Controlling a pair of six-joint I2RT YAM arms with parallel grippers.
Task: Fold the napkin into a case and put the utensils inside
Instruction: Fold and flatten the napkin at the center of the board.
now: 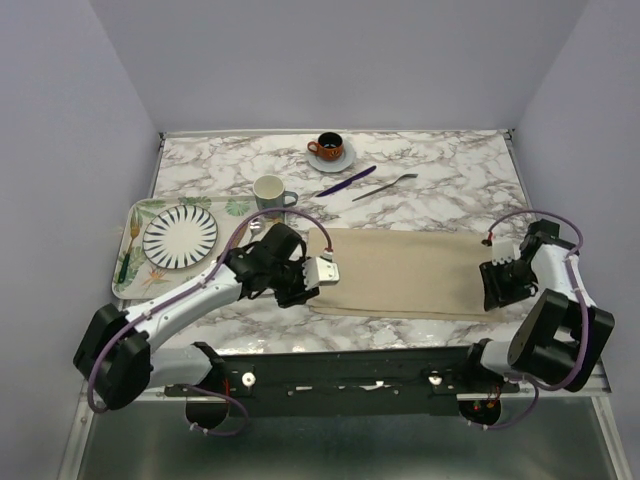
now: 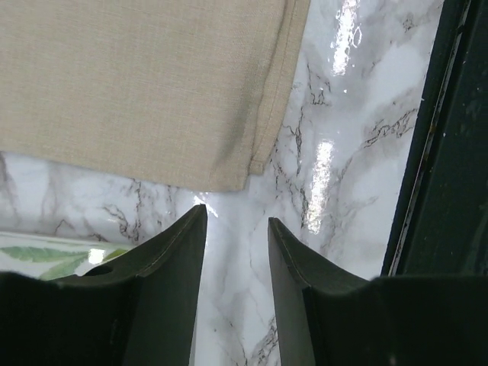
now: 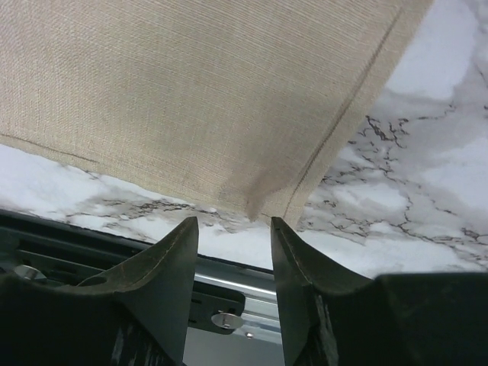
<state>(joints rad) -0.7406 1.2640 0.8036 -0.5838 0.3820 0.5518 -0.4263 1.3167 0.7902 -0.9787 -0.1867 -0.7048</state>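
a: which step are we looking at?

b: the folding, i'm judging. the napkin (image 1: 405,272) is lying flat as a long beige strip along the near edge of the desk (image 1: 450,190), from the middle toward the right. no case is taking shape yet.

a: and the arms?

b: the left pincer (image 2: 236,217) is sitting at the napkin's near left corner, the right pincer (image 3: 235,221) at its near right corner. both are standing with jaws apart, gripping nothing. in each wrist view the cloth corner is lying just ahead of the tips, not between them.

a: so what is the next move calling for?

b: probably both pincers easing forward and down so one jaw is sliding under each corner, closing on the cloth alone, then lifting together so the edge is travelling evenly toward the far side. the desk is glossy, so the cloth may be slipping away rather than bunching.

a: the utensils?

b: the purple knife (image 1: 346,181) and silver fork (image 1: 384,187) are lying near each other toward the far edge, well apart from the napkin.

a: containers?

b: the leaf-printed tray (image 1: 132,222) at the left edge is carrying a striped plate (image 1: 180,237), which is looking bare. a pale mug (image 1: 270,191) is standing on the tray; i cannot tell what it is holding. an orange cup (image 1: 329,146) is sitting on a saucer (image 1: 346,160) at the far edge, its inside looking dark.
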